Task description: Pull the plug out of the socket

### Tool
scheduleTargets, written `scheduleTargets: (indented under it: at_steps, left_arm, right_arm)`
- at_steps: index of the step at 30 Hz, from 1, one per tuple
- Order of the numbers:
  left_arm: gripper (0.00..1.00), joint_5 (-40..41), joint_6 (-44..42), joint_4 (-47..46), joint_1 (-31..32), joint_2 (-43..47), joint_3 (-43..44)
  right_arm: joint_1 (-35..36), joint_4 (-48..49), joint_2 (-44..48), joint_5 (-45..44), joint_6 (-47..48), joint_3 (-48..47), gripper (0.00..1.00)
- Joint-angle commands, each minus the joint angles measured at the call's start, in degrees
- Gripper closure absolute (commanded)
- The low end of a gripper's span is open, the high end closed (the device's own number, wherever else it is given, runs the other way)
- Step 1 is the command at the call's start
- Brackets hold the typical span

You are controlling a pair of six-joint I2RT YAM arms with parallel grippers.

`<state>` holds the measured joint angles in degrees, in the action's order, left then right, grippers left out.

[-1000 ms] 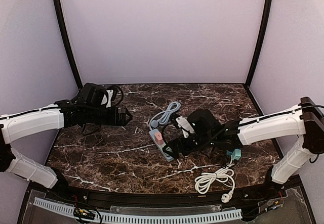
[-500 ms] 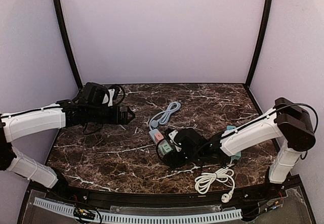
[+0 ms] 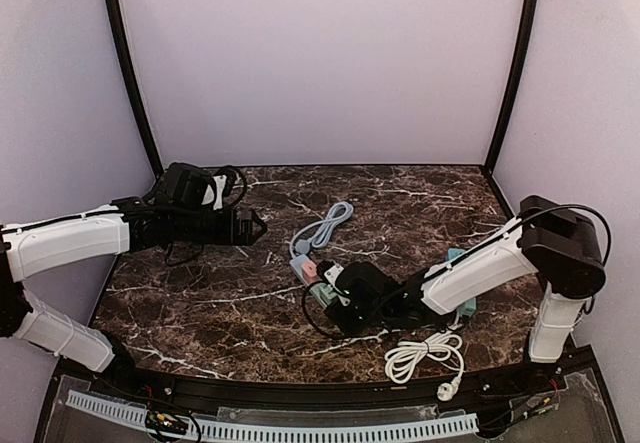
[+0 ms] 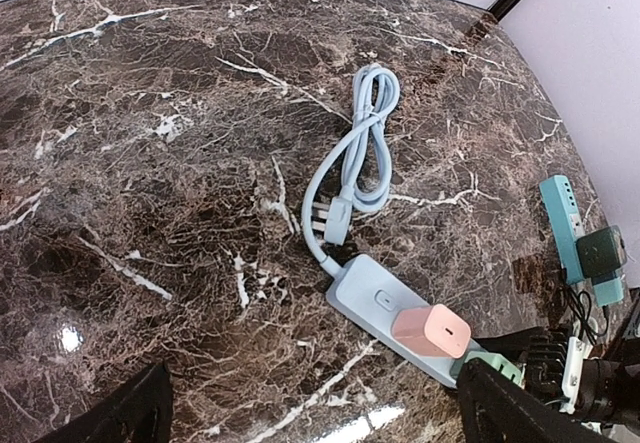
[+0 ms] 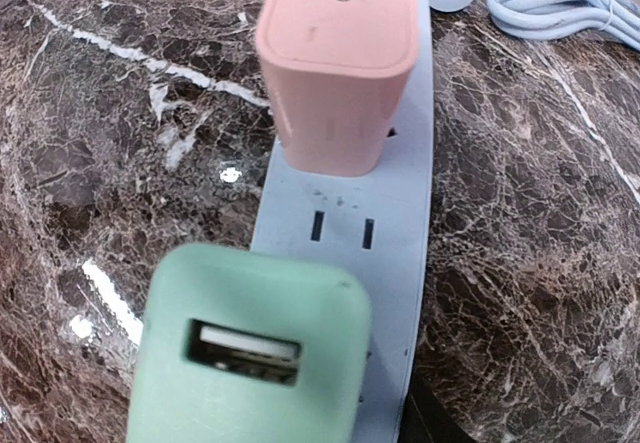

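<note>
Top: left gripper [image 3: 252,227] spread wide above glossy veined marble table [image 3: 200,303]; right gripper [image 3: 332,291] low at the pale-blue power strip [image 3: 298,261]. Left wrist: boxy pink charger [image 4: 432,331] and mint plug [image 4: 487,369] stand socketed in it. Right wrist: plug rounded, matte, USB slot; grip cannot be told.

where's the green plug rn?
Right wrist view, lower left: the green plug sits in the blue power strip, with one empty socket between it and the pink plug beyond.
</note>
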<state>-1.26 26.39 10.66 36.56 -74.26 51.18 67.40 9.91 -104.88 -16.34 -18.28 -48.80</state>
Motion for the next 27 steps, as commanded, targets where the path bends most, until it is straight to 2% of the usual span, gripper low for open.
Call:
scheduleTargets:
  at_steps: [1, 6, 12, 16, 22, 25, 27]
  left_arm:
    - [0.03, 0.6, -0.8, 0.7, 0.3, 1.0, -0.9]
    - [0.1, 3.6, -3.1, 1.6, 0.6, 2.3, -3.4]
    - [0.18, 3.0, -4.5, 1.8, 1.5, 2.5, -5.3]
    - [0.2, 2.5, -6.5, 1.7, 3.5, 0.0, -5.0]
    - [0.23, 3.3, -9.8, 1.2, 7.0, -5.0, -3.0]
    - [0.23, 2.7, -11.9, 1.1, 8.7, -7.6, -1.4]
    - [0.22, 3.2, -12.9, 0.8, 9.7, -9.0, -0.9]
  right_arm:
    - [0.4, 2.8, -3.3, 0.8, 4.8, -3.1, 0.59]
    - [0.4, 5.4, -7.0, 1.8, 7.4, -5.8, 0.66]
    - [0.4, 10.8, -9.3, 2.4, 6.0, -4.8, 0.74]
    - [0.5, 16.0, -9.2, 3.6, 5.6, -2.1, 0.75]
    - [0.4, 18.8, -10.0, 3.9, 6.4, -1.0, 0.8]
    - [0.4, 20.1, -10.4, 3.5, 6.4, -0.5, 0.87]
    - [0.4, 20.2, -10.7, 3.4, 6.4, -0.6, 1.0]
